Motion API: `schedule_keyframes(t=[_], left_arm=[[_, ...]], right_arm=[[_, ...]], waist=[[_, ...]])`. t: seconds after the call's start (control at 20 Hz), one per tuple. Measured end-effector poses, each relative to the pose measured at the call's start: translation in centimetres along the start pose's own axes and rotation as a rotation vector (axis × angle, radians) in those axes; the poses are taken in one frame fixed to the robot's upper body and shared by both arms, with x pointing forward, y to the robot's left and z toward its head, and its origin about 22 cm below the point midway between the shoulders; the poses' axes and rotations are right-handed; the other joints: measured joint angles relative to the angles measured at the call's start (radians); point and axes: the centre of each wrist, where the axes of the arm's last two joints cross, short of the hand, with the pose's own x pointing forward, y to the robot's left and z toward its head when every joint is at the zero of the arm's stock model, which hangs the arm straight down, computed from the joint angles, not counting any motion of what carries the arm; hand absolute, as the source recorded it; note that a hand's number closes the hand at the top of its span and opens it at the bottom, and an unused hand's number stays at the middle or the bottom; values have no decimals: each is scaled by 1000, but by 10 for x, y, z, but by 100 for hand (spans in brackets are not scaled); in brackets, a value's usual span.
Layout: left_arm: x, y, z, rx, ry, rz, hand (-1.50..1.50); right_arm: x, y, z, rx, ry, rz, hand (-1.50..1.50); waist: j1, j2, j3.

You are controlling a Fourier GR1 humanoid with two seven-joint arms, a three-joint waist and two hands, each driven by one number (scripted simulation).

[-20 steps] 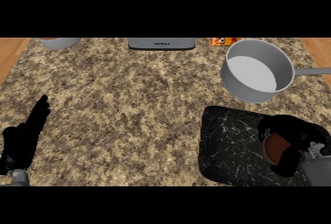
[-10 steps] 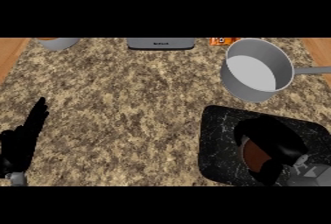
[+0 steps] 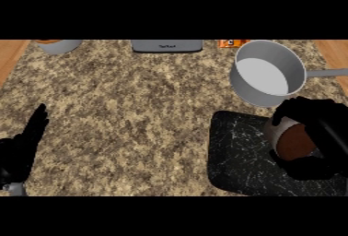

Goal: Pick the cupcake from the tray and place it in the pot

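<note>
Currently the cupcake (image 3: 293, 144) sits inside the right hand (image 3: 325, 138), whose fingers (image 3: 302, 107) and thumb curl round it, above the dark tray (image 3: 238, 156) at the worktop's (image 3: 136, 115) near right corner. The grey pot (image 3: 266, 73) stands just beyond the tray, toward the far right corner, handle pointing to the right edge. Left hand (image 3: 20, 150) rests at the near left edge, fingers straight, holding nothing. A grey bowl (image 3: 58, 44) and a grey appliance (image 3: 166, 45) stand along the far edge.

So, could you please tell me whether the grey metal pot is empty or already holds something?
Empty: the grey metal pot shows only bare floor; the brown cupcake sits in the right robot hand.
</note>
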Motion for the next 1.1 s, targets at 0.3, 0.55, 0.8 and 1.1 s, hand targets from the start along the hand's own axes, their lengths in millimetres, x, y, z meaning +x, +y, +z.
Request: schedule_keyframes(t=[0.3, 0.55, 0.8, 1.1], left_arm=[[4, -5, 0, -6, -14, -1, 0], [6, -14, -1, -15, -15, 1, 0], [4, -11, -5, -13, -20, -8, 0], [12, -6, -6, -21, -22, -8, 0]], right_arm=[[-13, -35, -6, -149, 51, -150, 150], [-39, -44, -22, -215, 78, -235, 150], [-66, -64, -49, -250, 97, -269, 150], [-106, -57, -85, -257, 114, -268, 150]], waist=[[11, 3, 0], [17, 5, 0], [22, 6, 0], [30, 9, 0]])
